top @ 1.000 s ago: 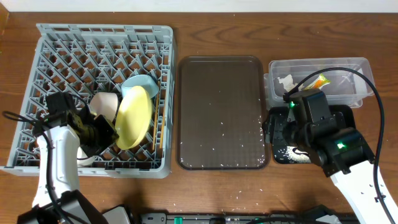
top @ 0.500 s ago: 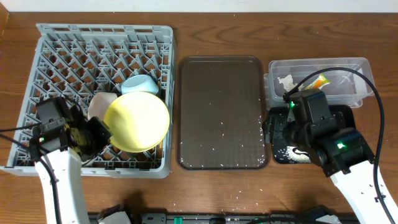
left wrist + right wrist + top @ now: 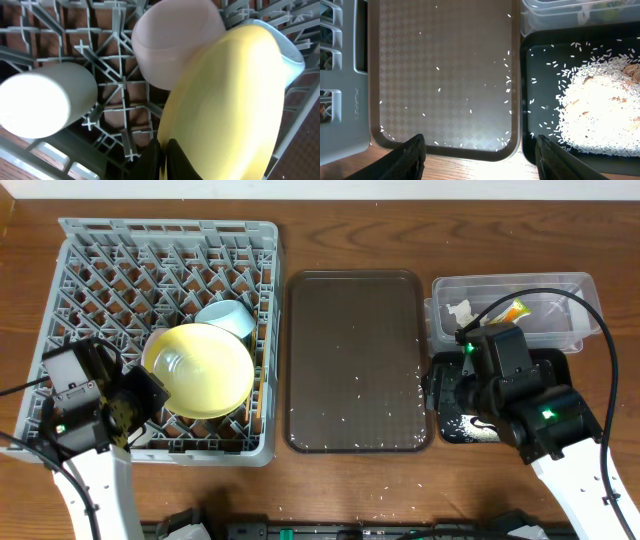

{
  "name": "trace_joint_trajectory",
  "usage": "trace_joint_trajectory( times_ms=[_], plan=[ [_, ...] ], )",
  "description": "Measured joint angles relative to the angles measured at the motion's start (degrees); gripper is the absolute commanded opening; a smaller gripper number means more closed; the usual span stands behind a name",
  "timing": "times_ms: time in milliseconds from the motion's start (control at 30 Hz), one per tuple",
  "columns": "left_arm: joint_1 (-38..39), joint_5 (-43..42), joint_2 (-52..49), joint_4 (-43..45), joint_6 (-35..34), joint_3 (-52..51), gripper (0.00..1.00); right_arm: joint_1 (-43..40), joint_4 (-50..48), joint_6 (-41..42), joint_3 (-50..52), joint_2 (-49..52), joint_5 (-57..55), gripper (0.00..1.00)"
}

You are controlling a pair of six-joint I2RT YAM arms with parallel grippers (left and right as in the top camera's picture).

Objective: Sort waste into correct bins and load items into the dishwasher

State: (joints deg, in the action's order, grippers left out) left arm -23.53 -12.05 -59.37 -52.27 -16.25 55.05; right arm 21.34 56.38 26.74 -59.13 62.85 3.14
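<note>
Down at the left, the yellow plate (image 3: 200,370) sits tilted over the grey dish rack (image 3: 160,250), its near rim touching the left gripper (image 3: 162,161), which is clamped tight on that edge, one finger on either face. Beside the plate, inside the rack, the white bowl (image 3: 175,42) lies mouth-down just under the plate's upper edge, and the light blue bowl (image 3: 228,315) shows just beyond it. A blurred white rounded object (image 3: 40,105) lies in the rack to one side; what it is cannot be told. The right gripper (image 3: 479,150) hangs with its fingers spread wide and nothing between them, above the near edge of the brown serving tray (image 3: 445,50) and the black tray (image 3: 525,100). A heap of rice (image 3: 600,110) fills the black tray, with scattered grains on the serving tray. The clear tub (image 3: 585,290) holds one tissue (image 3: 460,310) and one snack wrapper (image 3: 512,310). In all: one plate, two bowls, two bins, one rack.
</note>
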Motion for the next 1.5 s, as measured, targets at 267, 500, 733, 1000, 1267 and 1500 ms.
trace_joint_trajectory(
  times_ms=[267,500,733,1000,1267,1500],
  plan=[
    [7.8,2.3,0.9,0.2,1.8,0.0,0.07,0.0,-0.2,0.0,0.0,0.0,0.0,0.68],
    [13.6,9.3,1.6,0.1,2.4,0.5,0.08,0.0,-0.3,0.0,0.0,0.0,0.0,0.69],
    [22.1,11.6,4.4,-0.2,2.8,2.5,0.07,0.0,-1.5,0.0,0.0,0.0,0.0,0.70],
    [33.9,12.2,4.7,-1.8,2.3,2.6,0.08,0.0,-1.6,0.0,0.0,0.0,0.0,0.70],
    [40.4,11.5,4.6,-4.5,0.2,3.5,0.65,0.0,-1.6,0.1,0.0,0.0,0.0,0.65],
    [40.9,10.2,4.8,-10.4,-0.4,13.9,0.75,0.0,-2.1,-0.3,0.0,-0.4,0.1,0.65]
  ],
)
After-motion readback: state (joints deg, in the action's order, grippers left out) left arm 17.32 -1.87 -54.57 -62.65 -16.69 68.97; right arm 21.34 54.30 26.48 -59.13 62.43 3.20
